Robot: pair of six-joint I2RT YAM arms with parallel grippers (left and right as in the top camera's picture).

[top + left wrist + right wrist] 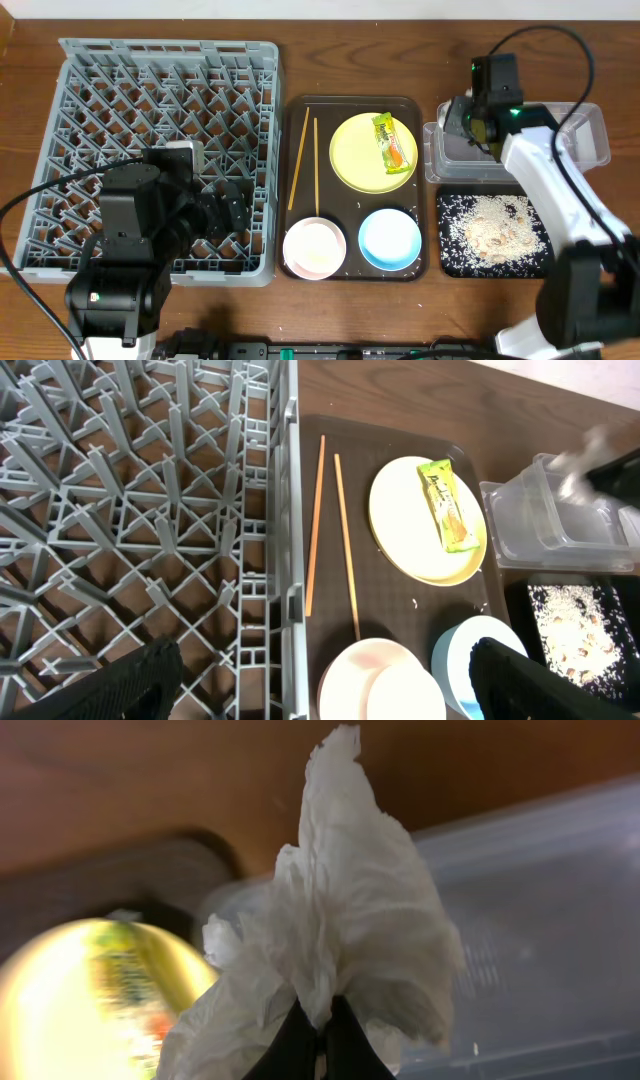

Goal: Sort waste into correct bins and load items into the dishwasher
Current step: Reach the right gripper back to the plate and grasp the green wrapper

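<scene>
Status, overhead view as the clock face:

- Dish rack [165, 60] at 9 o'clock: no dishes in it that we can see. Nothing is loaded yet.
- Brown tray [335, 205] at centre, carrying all the dishes.
- Clear tub [590, 140] at 2 o'clock. We can't make out anything lying inside it.
- Black tray [450, 235] at 4 o'clock, with a heap of rice crumbs [495, 235] in it. The food-waste part looks done.
- Yellow plate [360, 160] at the brown tray's 1 o'clock, with the snack wrapper [394, 143] lying on it – not binned.
- Blue bowl [390, 240] at the tray's 5 o'clock and white bowl [315, 247] at 7, just beside each other.
- Chopsticks [298, 160] at the tray's 10 o'clock, side by side along the rack edge.
- Cup: something round sits in the white bowl in the left wrist view, but we can't confirm it's the cup.
- Tissue [340, 920]: pinched at its lower end by the right gripper [318, 1038], fingers closed tight on it. It's over the tub's 9 o'clock edge and not released.
- Left gripper [222, 208]: fingers spread wide, holding nothing, above the rack's 4 o'clock area.

Our read: early in the job – crumbs are sorted and the tissue is about to go in. Left to do are the tissue drop, the wrapper, then every dish and the chopsticks into the rack.
</scene>
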